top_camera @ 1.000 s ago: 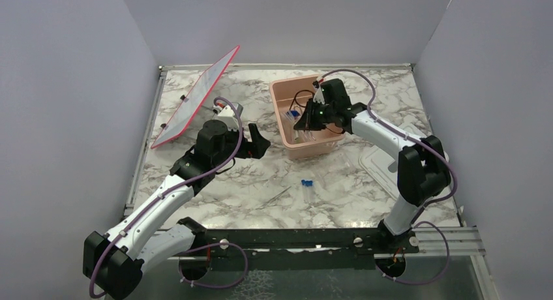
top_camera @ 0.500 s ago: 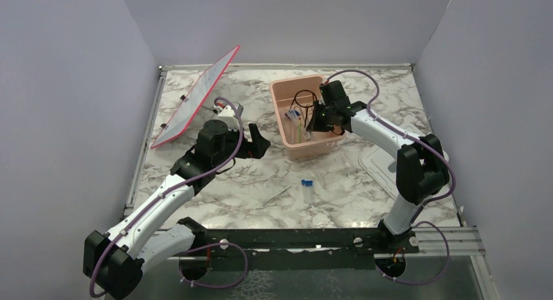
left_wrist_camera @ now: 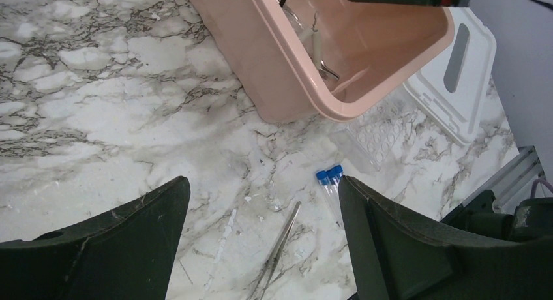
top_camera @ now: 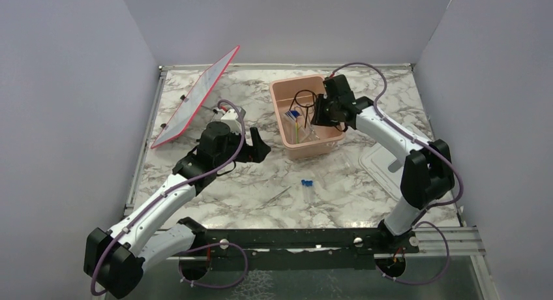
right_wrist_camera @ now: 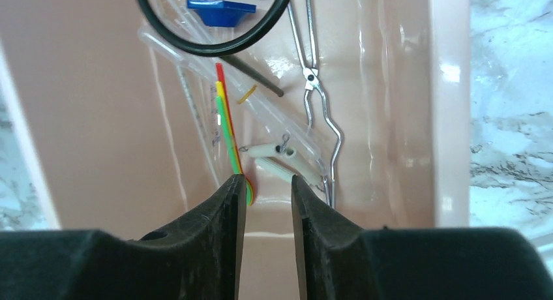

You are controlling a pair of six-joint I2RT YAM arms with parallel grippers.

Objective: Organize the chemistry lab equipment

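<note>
Two blue-capped tubes and metal tweezers lay on the desk, just in front of the pink tub. The tubes were judged light, smooth and breakable, best taken mid-barrel. The left end effector stood wide open and empty; the right end effector hung over the tub, parted and empty.

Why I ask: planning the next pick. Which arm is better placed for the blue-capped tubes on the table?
Probably left: the left fingers stand open facing the tubes; the right fingers are over the tub.
</note>
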